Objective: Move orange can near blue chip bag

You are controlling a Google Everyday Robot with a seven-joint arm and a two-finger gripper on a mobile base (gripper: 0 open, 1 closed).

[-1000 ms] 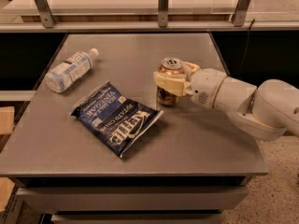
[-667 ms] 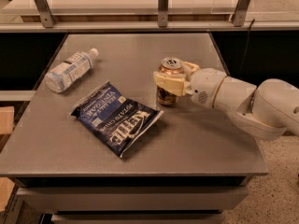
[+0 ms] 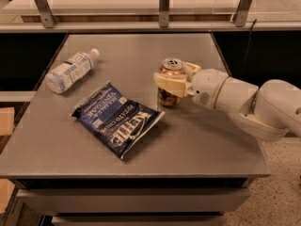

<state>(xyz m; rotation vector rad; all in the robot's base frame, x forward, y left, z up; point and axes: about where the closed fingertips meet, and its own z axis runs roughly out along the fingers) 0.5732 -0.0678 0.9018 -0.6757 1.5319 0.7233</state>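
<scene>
The orange can [image 3: 170, 68] stands upright on the grey table [image 3: 197, 140], right of centre, just beyond the right corner of the blue chip bag [image 3: 116, 118]. The bag lies flat and crinkled at the table's middle, with white "Kettle" lettering. My gripper [image 3: 175, 81] reaches in from the right on a white arm and its cream fingers [image 3: 172, 84] are opening around the can's middle. The can's silver top shows above the fingers and its base rests on the table.
A clear plastic water bottle [image 3: 69, 71] lies on its side at the table's back left. A rail with metal posts [image 3: 164, 4] runs along the far edge. My white arm [image 3: 249, 102] covers the table's right side.
</scene>
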